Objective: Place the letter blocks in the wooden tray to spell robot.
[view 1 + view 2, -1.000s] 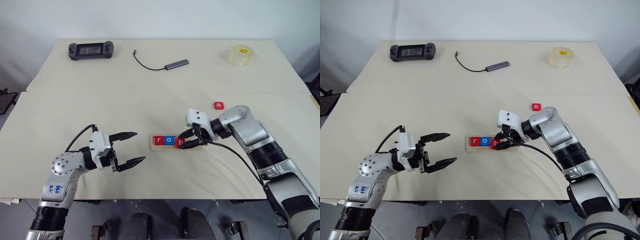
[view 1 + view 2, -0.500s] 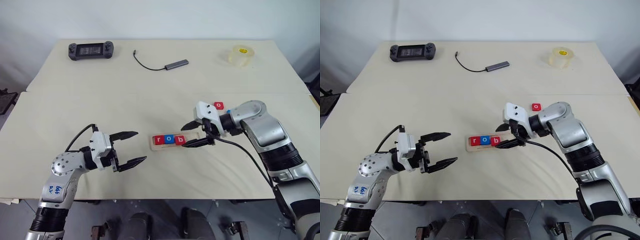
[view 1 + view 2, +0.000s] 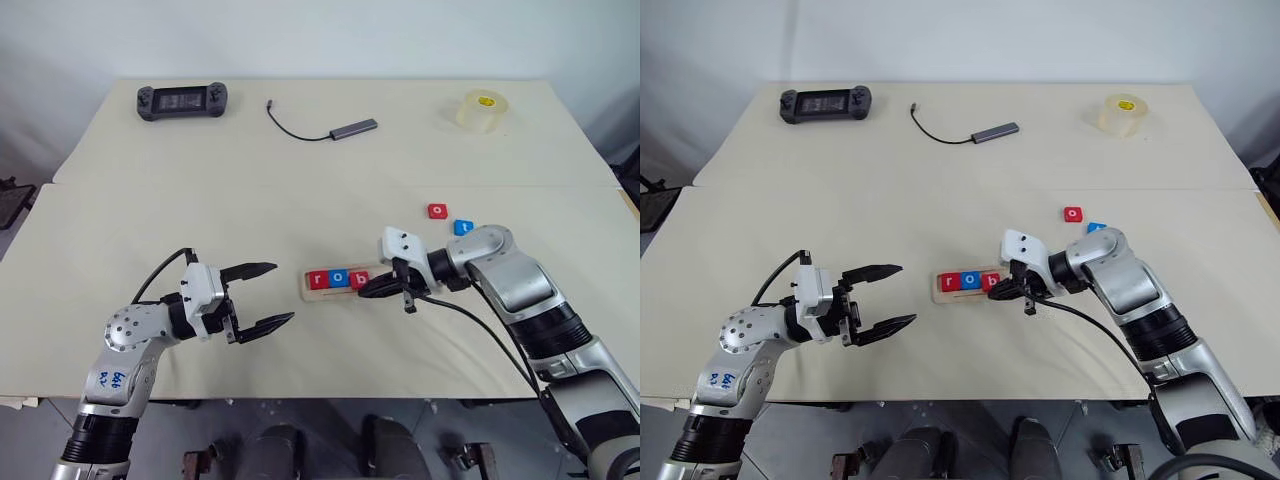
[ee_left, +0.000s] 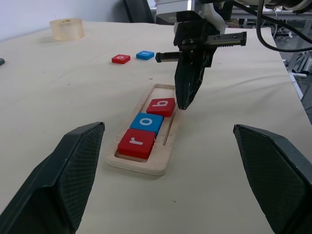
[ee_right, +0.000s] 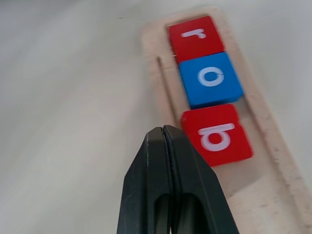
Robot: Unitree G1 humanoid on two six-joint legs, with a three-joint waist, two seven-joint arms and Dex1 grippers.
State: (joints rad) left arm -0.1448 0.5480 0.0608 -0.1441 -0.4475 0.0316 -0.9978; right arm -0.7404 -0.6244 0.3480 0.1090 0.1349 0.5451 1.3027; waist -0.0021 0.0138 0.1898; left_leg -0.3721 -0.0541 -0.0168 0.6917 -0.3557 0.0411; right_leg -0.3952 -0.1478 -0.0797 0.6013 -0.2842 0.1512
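— What stood in the wooden tray (image 3: 335, 283) when you looked?

— Three letter blocks in a row, just below the middle of the head view: a red r (image 3: 318, 280), a blue o (image 3: 339, 278) and a red b (image 3: 359, 279). The b sat a little askew, with a small gap between it and the o. The rest of the groove beyond the b was bare.

— And the other two blocks?

— On the table, right of centre and well apart from the tray: a second red o (image 3: 437, 211) and, just beside it, a blue t (image 3: 462, 227).

— The claws?

— The right gripper (image 3: 372, 288) had its fingers pressed together, holding nothing, its tip at the tray's edge just beside the b. Whether it touched the block I could not tell. The left gripper (image 3: 264, 296) hung at lower left, fingers spread wide, empty, apart from the tray.
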